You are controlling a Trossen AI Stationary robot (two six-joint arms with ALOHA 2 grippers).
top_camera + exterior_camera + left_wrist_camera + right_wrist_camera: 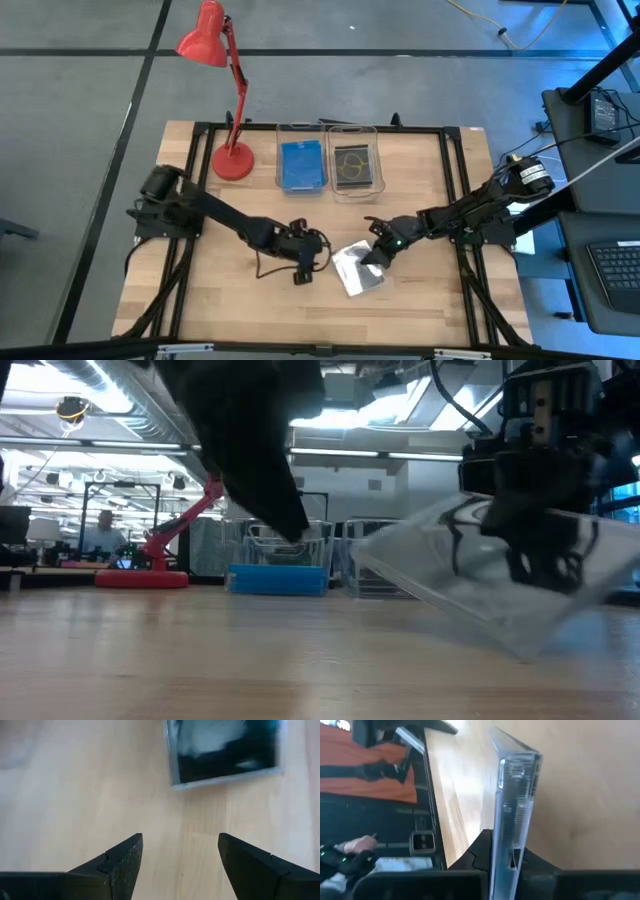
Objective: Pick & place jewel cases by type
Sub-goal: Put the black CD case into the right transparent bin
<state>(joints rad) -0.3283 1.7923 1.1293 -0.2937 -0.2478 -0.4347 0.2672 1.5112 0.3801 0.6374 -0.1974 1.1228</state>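
Smoky grey-black flat plastic jewel case (357, 269): front-centre table, tilted, one edge raised.
Right gripper (375, 254): arm reaching inward, wrist low, fingers pinching case edge.
Left gripper (303, 266): just beside case, fingers spread, empty.

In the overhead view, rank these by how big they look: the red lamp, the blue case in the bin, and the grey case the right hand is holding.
1. Red lamp, easily the largest from shade to base.
2. Blue case and grey case in the right hand: they look alike, and the grey one is tilted and partly covered, so I won't rank them.
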